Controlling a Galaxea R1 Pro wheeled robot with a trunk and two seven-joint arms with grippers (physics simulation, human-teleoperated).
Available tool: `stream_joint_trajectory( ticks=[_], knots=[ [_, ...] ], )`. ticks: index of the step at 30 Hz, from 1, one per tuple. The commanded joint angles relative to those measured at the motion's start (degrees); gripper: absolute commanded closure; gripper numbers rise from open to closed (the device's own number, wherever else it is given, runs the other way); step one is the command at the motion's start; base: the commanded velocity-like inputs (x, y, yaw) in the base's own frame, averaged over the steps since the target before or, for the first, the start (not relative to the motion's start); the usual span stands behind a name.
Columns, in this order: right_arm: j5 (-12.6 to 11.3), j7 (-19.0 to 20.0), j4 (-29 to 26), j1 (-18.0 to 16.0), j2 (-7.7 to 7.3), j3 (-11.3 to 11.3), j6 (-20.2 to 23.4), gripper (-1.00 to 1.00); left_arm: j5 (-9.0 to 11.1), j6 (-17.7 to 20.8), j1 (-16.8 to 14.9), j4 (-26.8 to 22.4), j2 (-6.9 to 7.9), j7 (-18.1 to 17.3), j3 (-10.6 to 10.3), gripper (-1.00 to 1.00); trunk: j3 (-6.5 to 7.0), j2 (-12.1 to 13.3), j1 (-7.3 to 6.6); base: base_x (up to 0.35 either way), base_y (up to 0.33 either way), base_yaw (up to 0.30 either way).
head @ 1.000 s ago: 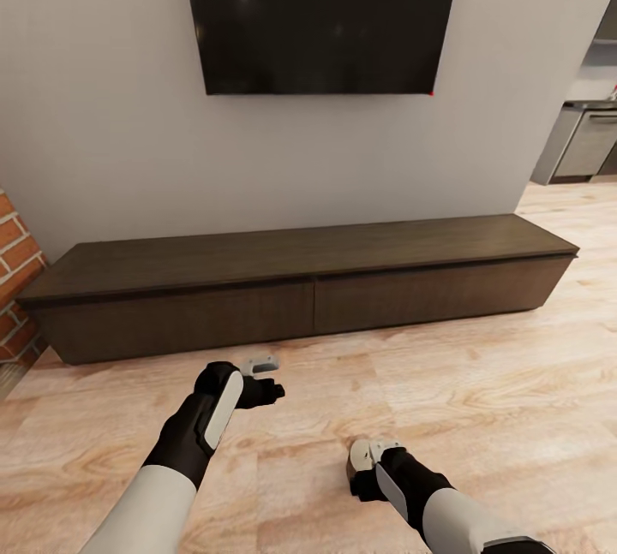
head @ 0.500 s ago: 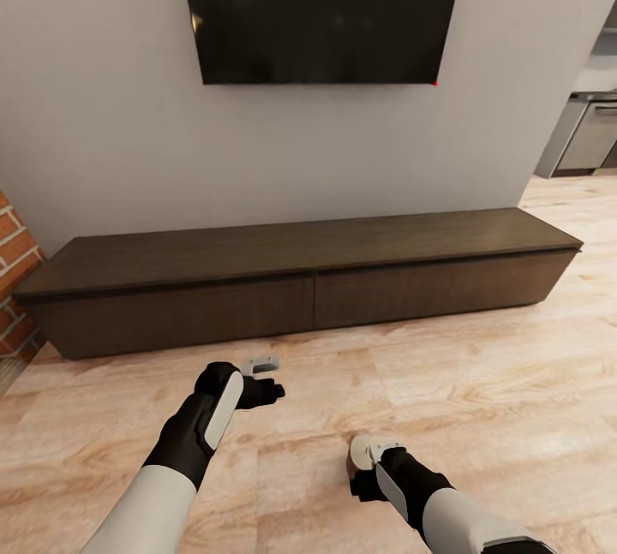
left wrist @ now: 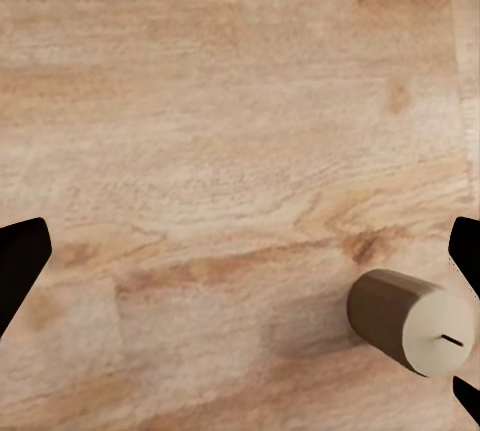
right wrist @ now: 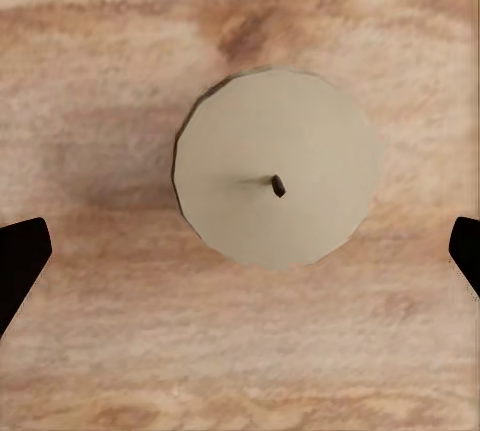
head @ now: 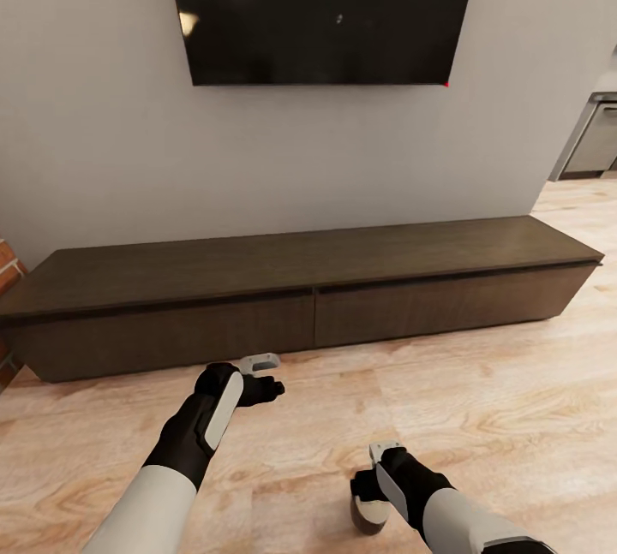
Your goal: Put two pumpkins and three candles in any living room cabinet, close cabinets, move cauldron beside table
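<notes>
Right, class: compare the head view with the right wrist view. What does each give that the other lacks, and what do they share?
Head view: the closed cabinet, the television on the wall above it, and the left hand hovering over the floor.
Right wrist view: the candle seen straight down, its pale round top and tiny wick clear, with the dark fingertips of the right hand spread wide on either side.
Shared: the candle standing on the wooden floor under the open right hand.
</notes>
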Motion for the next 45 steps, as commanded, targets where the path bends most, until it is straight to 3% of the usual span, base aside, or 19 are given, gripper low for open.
stream_joint_trajectory(
  ticks=[1, 31, 45],
  knots=[
    [-0.03, -0.17, -0.11, 0.00, -0.01, 0.33, 0.37, -1.00, 0.60, 0.17, -0.02, -0.06, 0.01, 0.56, -0.07, -1.00, -0.05, -0.02, 0.00, 0.067, 0.000, 0.000],
    [-0.03, -0.17, -0.09, 0.00, 0.02, 0.42, 0.37, -1.00, 0.60, 0.08, -0.02, 0.10, 0.01, 0.48, -0.10, -1.00, -0.05, -0.02, 0.00, 0.016, 0.000, 0.000],
    [-0.01, -0.17, -0.02, 0.00, 0.06, 0.53, 0.37, -1.00, 0.60, 0.08, -0.02, 0.09, 0.01, 0.48, -0.10, -1.00, -3.15, -0.21, 0.36, 0.000, 0.000, 0.000]
  ],
)
